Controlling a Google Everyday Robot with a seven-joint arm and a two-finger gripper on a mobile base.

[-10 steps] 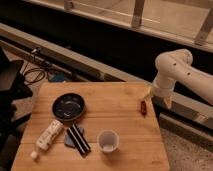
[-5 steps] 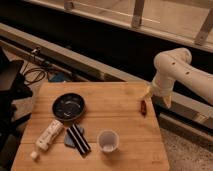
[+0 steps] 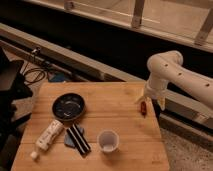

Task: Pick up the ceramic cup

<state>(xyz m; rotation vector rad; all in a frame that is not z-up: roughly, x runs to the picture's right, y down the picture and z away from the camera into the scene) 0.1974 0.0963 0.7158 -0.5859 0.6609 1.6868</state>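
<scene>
Jaws stand apart as far as I can make out, two pale tips pointing down with nothing between them. The gripper (image 3: 150, 102) hangs over the far right edge of the table (image 3: 115, 100), at the end of the white arm (image 3: 172, 75) that bends in from the right. Just below it, on the wood, lies a small reddish-brown thing (image 3: 144, 108); I cannot tell what it is, nor whether the gripper touches it.

By my reading the task has hardly begun. The cup (image 3: 108, 141) stands upright near the front edge of the table, a little right of middle and well apart from the gripper, untouched. What is left is everything that matters: bringing the gripper toward me and left until it is over the cup, lowering, closing on the rim or sides, and lifting.

As for the containers, the cup shows a pale inside and looks empty. The dark bowl (image 3: 68, 107) sits further back on the left, apart from the cup, and I see nothing in it either, though its dark inside could hide something small.

Beside the cup, to its left, lies a flat dark striped thing (image 3: 76, 139), near but not touching. Left of that a white tube (image 3: 48, 136) lies slantwise.
</scene>
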